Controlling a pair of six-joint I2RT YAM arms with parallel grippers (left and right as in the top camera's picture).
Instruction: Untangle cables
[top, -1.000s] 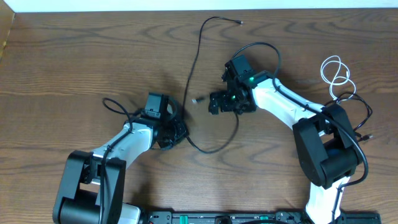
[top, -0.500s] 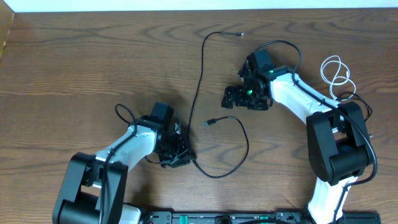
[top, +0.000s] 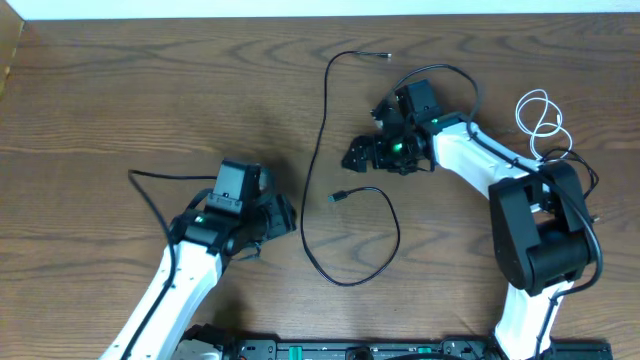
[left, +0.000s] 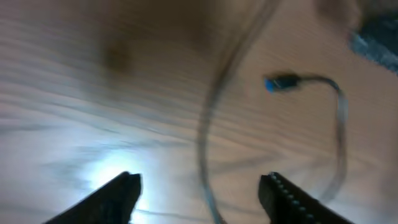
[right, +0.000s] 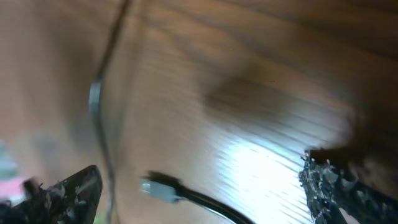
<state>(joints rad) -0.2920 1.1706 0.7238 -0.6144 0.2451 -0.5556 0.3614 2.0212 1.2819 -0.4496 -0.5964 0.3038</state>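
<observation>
Surface of brown wood grain (top: 120, 90) carries everything. We see the left gripper (left: 200, 183) and right gripper (right: 200, 174) with jaws spread, both empty. One long thin black cable (top: 314, 150) curls between them: light and limp, best pinched near its small plug end (top: 340, 197). One short white looped cable (top: 540, 120) lies far right.

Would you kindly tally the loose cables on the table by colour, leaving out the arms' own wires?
Black cable: 2
White cable: 1
Total: 3. A black strand beside the right arm's base is the third cable.
</observation>
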